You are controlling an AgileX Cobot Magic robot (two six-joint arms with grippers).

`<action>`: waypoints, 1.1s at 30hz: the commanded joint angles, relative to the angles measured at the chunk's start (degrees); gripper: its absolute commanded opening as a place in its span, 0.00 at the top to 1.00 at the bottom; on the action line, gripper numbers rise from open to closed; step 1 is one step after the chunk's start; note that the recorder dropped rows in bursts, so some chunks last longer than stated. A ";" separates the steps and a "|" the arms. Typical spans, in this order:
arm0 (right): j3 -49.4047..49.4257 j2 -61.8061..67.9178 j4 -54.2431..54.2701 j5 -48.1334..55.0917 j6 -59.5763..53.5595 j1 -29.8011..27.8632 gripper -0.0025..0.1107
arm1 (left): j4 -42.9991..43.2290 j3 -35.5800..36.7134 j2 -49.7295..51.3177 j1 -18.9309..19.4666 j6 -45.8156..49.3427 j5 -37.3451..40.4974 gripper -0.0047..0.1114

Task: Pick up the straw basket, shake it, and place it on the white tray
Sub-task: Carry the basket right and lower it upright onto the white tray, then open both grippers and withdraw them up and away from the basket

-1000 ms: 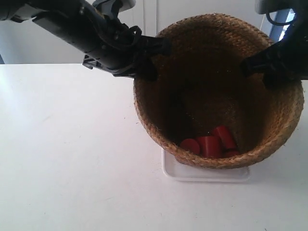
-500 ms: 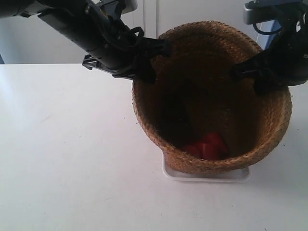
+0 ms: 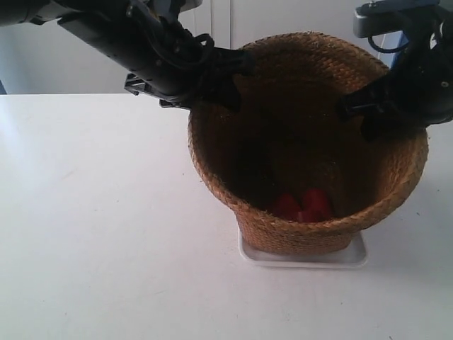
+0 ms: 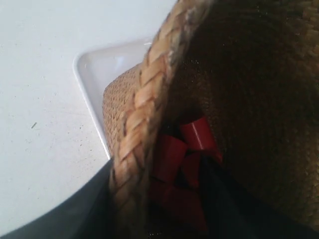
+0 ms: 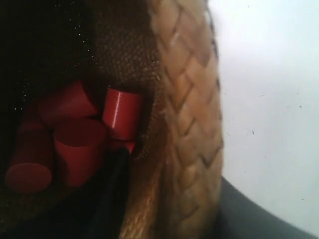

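The basket [image 3: 297, 230] was tilted, its mouth leaning towards the fixed camera, its base on the tray [image 3: 356, 256] on the tabletop [image 3: 106, 248]. The left fingers [image 4: 70, 219] and right fingers [image 5: 113, 194] were each opening around its braided rim on opposite sides. Finishing well probably meant letting go on both sides and moving the hands clear, with the red cylinders [image 5: 75, 144] settled. No brand or writing was legible.

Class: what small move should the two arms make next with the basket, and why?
Probably let go of the basket's rim and lift clear: it sits tilted on the tray, and left pincer and right pincer are opening around its rim.
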 commanded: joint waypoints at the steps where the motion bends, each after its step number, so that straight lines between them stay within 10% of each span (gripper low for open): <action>1: -0.12 0.33 -0.27 -0.66 -0.58 0.03 0.56 | -1.04 -0.60 -0.31 -0.43 1.24 -1.10 0.46; 12: -0.21 -1.92 -2.60 -4.68 1.09 0.03 0.37 | -0.91 -0.60 -0.31 -0.43 2.27 -0.57 0.33; 33: -0.84 -13.84 -3.52 -6.53 0.27 0.03 0.37 | 10.99 -0.74 -10.35 -0.30 2.25 2.44 0.33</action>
